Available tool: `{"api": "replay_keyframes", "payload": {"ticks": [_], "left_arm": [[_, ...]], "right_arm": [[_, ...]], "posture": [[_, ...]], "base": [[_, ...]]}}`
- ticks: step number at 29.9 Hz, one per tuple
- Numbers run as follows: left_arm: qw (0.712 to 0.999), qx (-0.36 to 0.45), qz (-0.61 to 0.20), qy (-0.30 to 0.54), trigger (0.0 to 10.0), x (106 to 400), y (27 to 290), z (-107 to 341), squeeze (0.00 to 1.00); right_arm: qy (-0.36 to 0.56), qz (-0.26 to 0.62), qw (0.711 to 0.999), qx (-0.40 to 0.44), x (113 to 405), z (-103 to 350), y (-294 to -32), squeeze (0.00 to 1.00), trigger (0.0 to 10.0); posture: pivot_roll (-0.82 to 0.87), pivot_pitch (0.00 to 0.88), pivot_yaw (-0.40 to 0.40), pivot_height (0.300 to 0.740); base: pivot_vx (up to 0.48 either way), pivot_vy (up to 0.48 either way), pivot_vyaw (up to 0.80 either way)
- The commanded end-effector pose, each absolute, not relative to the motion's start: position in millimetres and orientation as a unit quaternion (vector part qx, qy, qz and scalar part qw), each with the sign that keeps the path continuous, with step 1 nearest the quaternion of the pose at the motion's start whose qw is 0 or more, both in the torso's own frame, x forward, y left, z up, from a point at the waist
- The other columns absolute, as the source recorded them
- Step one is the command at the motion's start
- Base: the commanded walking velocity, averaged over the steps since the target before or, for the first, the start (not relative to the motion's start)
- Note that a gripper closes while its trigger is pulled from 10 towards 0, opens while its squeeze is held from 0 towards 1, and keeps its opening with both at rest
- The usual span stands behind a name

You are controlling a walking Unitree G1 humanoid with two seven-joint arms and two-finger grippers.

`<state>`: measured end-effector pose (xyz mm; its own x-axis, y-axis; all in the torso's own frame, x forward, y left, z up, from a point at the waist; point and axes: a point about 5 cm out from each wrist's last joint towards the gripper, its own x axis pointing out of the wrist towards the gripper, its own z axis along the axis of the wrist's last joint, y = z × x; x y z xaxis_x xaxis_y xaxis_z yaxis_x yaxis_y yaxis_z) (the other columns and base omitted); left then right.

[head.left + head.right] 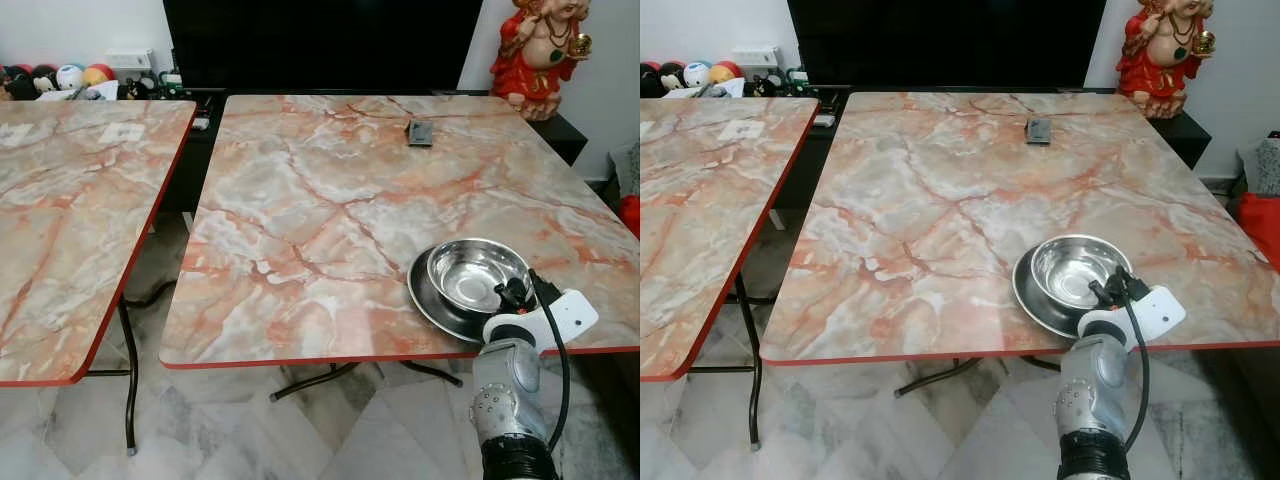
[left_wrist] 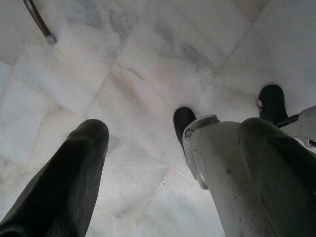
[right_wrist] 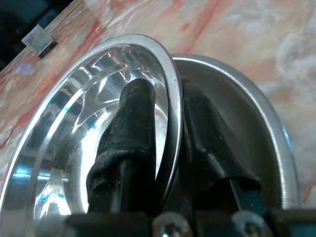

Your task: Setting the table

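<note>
The right tool (image 3: 165,123) is pinched narrow on the rim of the steel bowl (image 1: 475,272), one black finger (image 3: 131,133) inside the bowl and the other outside, pressed against the wall. The bowl sits in a flat steel plate (image 1: 432,300) that lies about midway along the front of the marble-patterned table (image 1: 330,210), close to its red front edge. The right arm reaches up to the bowl from below that edge, a black cable looping beside its white wrist housing. Farther back on the table, near the far edge, lies a small dark flat object (image 1: 420,133), well apart from the plate. A second table (image 1: 70,220) of the same pattern stands to the left, with a gap of pale marble floor (image 1: 250,430) between the two. Behind the tables is a large dark screen (image 1: 320,45), and at the far right a red and gold statue (image 1: 537,50) stands on a dark low cabinet. The left tool (image 2: 173,148) hangs low over the floor with its fingers spread wide and holding nothing; the robot's pale leg and black feet lie beneath it.
</note>
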<state>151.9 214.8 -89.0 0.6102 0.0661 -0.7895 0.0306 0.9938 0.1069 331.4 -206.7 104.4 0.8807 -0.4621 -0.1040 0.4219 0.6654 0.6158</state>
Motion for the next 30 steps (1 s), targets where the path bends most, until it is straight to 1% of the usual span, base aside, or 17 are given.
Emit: {"api": "replay_keyframes", "payload": {"ticks": [1, 8, 19, 20, 21, 22, 23, 28, 29, 30], "left_arm": [[0.891, 0.062, 0.005, 0.451, 10.0, 146.5, 214.4, -91.3, 0.0], [0.89, 0.061, 0.006, 0.453, 10.0, 145.8, 215.4, -91.6, 0.0], [0.887, 0.061, 0.006, 0.457, 10.0, 143.2, 216.5, -92.4, 0.0], [0.887, 0.061, 0.007, 0.458, 10.0, 142.7, 216.6, -92.6, 0.0], [0.887, 0.061, 0.007, 0.458, 10.0, 142.5, 216.6, -92.6, 0.0], [0.887, 0.061, 0.007, 0.458, 10.0, 142.4, 216.7, -92.7, 0.0], [0.887, 0.061, 0.007, 0.458, 10.0, 142.2, 216.7, -92.8, 0.0], [0.886, 0.062, 0.008, 0.46, 10.0, 141.8, 217.3, -92.9, 0.0], [0.886, 0.062, 0.009, 0.46, 10.0, 141.6, 217.8, -92.8, 0.0], [0.886, 0.062, 0.009, 0.46, 10.0, 141.6, 217.8, -92.8, 0.0]], "right_arm": [[-0.029, -0.235, 0.912, 0.335, 334.8, 106.5, -204.8, 0.01, 10.0], [-0.017, -0.23, 0.914, 0.334, 335.1, 102.7, -201.8, 0.01, 10.0], [-0.016, -0.238, 0.913, 0.331, 335.1, 101.9, -204.7, 0.02, 10.0], [-0.016, -0.235, 0.914, 0.331, 335.4, 102.0, -204.1, 0.09, 10.0], [-0.017, -0.235, 0.914, 0.331, 335.4, 102.1, -204.0, 0.22, 10.0], [-0.017, -0.235, 0.914, 0.331, 335.4, 102.1, -204.0, 0.22, 10.0], [-0.017, -0.236, 0.913, 0.331, 335.4, 102.1, -204.0, 0.33, 10.0], [-0.017, -0.241, 0.912, 0.331, 335.0, 101.9, -205.1, 0.32, 10.0], [-0.016, -0.245, 0.912, 0.329, 334.7, 101.5, -205.7, 0.27, 10.0], [-0.016, -0.245, 0.912, 0.329, 334.7, 101.5, -205.7, 0.27, 10.0]], "posture": [[-0.01, 0.106, -0.018, 0.74], [-0.01, 0.106, -0.019, 0.74], [-0.01, 0.107, -0.017, 0.74], [-0.01, 0.107, -0.017, 0.74], [-0.01, 0.107, -0.017, 0.74], [-0.01, 0.107, -0.017, 0.74], [-0.01, 0.106, -0.016, 0.74], [-0.01, 0.107, -0.016, 0.74], [-0.01, 0.108, -0.016, 0.74], [-0.01, 0.108, -0.016, 0.74]], "base": [[0.0, 0.0, 0.0], [0.0, 0.0, 0.0], [0.0, 0.0, 0.0], [0.0, 0.0, 0.0], [0.0, 0.0, 0.0], [0.0, 0.0, 0.0], [0.0, 0.0, 0.0], [0.0, 0.0, 0.0], [0.0, 0.0, 0.0], [0.0, 0.0, 0.0]]}}
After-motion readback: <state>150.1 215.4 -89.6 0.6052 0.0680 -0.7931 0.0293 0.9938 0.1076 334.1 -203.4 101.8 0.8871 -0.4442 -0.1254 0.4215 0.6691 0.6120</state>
